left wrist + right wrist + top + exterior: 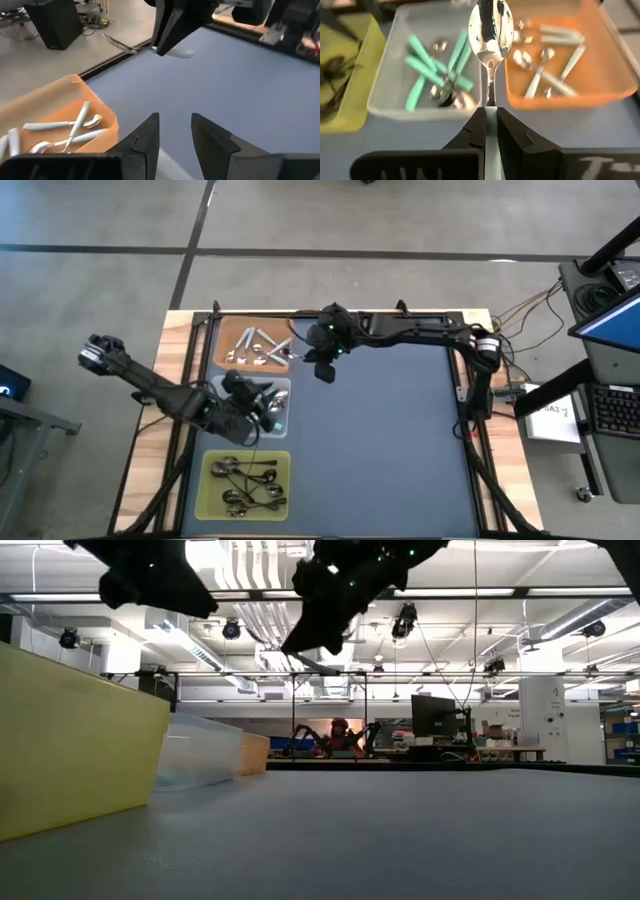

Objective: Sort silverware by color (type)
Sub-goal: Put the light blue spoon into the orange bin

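A: Held item noted: a shiny spoon [490, 35] with a mirror-bright silver bowl and a slim grey-white handle, bowl pointing forward out of the right gripper [491, 117]. The handle is pinched between the clenched dark fingers.

B: Location?

A: In the air, just right of the orange square tray [252, 347] at the table's far left, where grey-white-handled spoons [545, 62] are already piled. Teal-handled spoons [437, 72] are seen in the clear square tray [258, 402] in the middle of the row; dark blackish spoons [245, 483] lie in the yellow-green square tray [247, 485] nearest.

B: Arm pose?

A: The right arm is stretched leftward along the far edge of the blue-grey mat [380, 440], its wrist tipped down. The left gripper [175, 131] is held over the clear tray, fingers parted, nothing seen between them.
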Motion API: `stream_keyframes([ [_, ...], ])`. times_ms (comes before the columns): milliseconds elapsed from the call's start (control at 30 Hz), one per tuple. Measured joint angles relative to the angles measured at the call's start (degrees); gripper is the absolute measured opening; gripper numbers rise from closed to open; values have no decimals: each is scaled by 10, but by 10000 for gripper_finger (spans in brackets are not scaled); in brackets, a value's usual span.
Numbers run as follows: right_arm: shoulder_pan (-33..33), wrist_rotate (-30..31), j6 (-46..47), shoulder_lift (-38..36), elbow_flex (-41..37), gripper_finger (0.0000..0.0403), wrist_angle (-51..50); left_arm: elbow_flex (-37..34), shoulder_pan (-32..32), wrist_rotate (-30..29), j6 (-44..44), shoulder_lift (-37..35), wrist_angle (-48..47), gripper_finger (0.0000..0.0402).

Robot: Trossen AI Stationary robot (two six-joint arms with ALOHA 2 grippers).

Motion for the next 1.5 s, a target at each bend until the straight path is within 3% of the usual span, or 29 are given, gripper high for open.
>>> stream_keyframes([
  [233, 0, 3, -6, -2, 0, 14, 80, -2, 62, -2, 77, 0, 123, 96],
  [500, -3, 2, -65, -4, 0, 13, 115, -2, 160, -51, 82, 0, 182, 96],
  [800, -11, 2, -121, -5, 0, 13, 116, 0, 220, 43, 82, 0, 236, 96],
  [1233, -11, -1, -178, -7, 0, 13, 129, 0, 255, 45, 102, 0, 286, 95],
  [1367, -15, 0, -181, -7, 0, 13, 129, 0, 259, 45, 109, 0, 291, 73],
  [1500, -23, -2, -184, -9, 0, 13, 132, 0, 260, 44, 110, 0, 295, 22],
])
